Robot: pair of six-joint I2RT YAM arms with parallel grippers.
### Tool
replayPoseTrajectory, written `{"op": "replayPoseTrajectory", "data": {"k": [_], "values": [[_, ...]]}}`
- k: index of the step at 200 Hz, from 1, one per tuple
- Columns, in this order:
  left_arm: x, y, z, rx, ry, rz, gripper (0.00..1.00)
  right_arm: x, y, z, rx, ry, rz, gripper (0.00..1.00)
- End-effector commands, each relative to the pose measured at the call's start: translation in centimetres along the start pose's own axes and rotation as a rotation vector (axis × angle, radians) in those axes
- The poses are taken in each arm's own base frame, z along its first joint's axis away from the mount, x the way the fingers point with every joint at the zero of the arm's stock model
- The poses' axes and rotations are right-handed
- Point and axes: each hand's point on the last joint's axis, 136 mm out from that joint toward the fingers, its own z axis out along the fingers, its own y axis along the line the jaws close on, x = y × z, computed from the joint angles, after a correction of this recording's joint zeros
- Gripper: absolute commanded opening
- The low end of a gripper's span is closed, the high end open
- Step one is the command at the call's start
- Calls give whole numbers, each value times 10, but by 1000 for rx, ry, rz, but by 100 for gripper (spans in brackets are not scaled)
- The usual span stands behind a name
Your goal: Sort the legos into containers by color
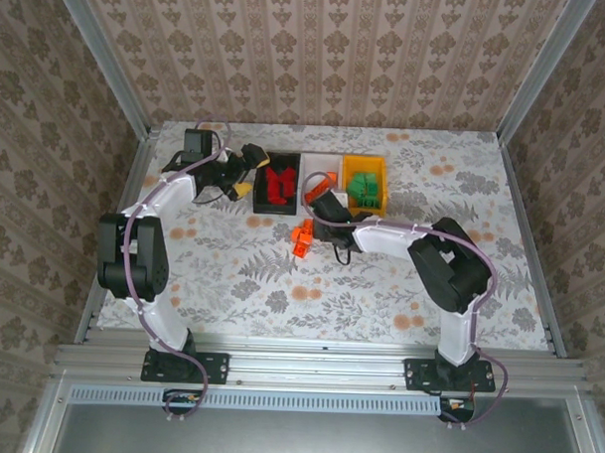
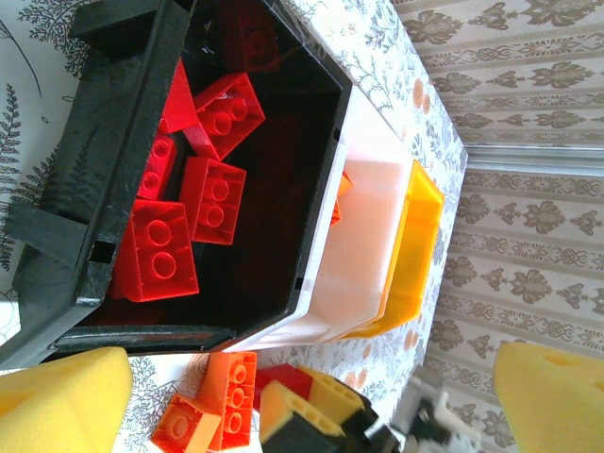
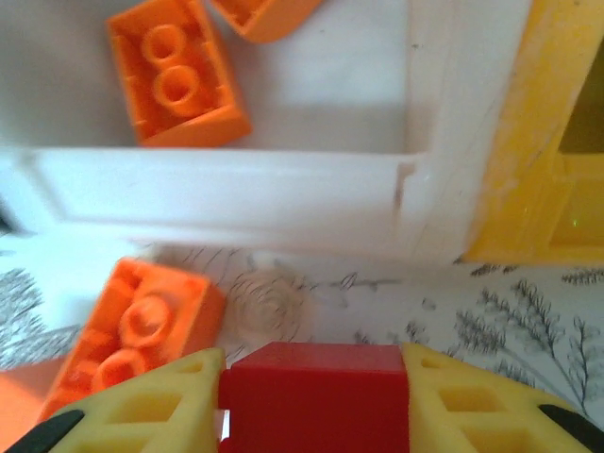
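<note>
Glossy red brick (image 3: 311,392) between yellow jaws

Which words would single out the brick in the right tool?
Find the white bin, middle of three. Right in front of it, the right tool grips a brick. It is red; the loose bricks beside it are orange.

No legible text, label or number anywhere

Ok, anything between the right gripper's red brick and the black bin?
Loose orange bricks between red brick and black bin, plus the bin's near rim to clear. Left gripper hovers open at its left edge.
</note>
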Motion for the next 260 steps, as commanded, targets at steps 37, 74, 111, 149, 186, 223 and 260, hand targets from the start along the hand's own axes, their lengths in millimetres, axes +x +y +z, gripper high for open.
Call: {"op": "replayPoseTrajectory", "data": {"k": [37, 74, 111, 149, 186, 223, 260], "values": [[-23, 16, -19, -24, -72, -27, 100, -63, 64, -45, -139, -134, -89, 39], [-41, 46, -23, -6, -99, -154, 100, -86, 106, -2, -143, -133, -184, 39], [-40, 49, -17, 5, -84, -174, 100, -102, 120, 26, -104, -138, -255, 40], [-40, 42, -19, 21, -85, -169, 100, -118, 126, 35, -111, -124, -272, 48], [-39, 37, -20, 28, -84, -156, 100, -135, 131, 16, -120, -154, -286, 61], [-35, 29, -22, 18, -88, -116, 100, -161, 115, -23, -91, -217, -274, 62], [-12, 3, -18, -68, -63, 62, 100, -158, 61, -71, -84, -267, -210, 63]]}}
